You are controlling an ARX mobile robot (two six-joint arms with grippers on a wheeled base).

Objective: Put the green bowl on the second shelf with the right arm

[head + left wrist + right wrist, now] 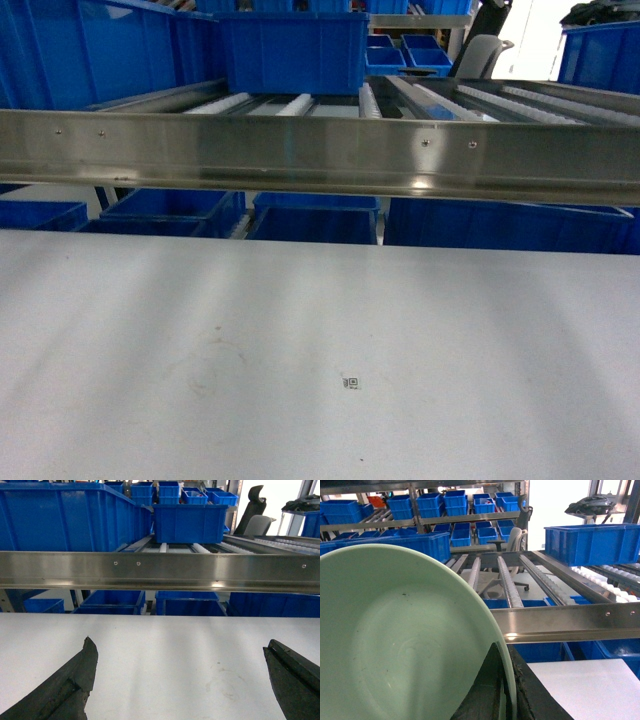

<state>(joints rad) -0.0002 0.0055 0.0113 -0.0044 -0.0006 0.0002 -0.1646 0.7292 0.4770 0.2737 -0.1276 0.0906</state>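
While your right claw [505, 690] pinches the bowl [400, 640] by its rim above the shelf's level, in front of it, lowering carelessly could knock it against the rail; the left claw [180, 680] hangs spread.

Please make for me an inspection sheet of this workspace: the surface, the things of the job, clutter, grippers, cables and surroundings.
Surface: white table, faint scuffs, one small printed code marker.
Job's things: green bowl fills the right wrist view, its rim pinched in the right gripper; it does not show in the head view. The second shelf, a steel roller rack, lies ahead of it, with a steel front rail.
Clutter: nothing seen on the table.
Grippers: left gripper open, above the table, holding nothing; right shut on the bowl.
Cables: nothing seen.
Surroundings: blue crates on the rollers and below; more shelving; an office chair behind.
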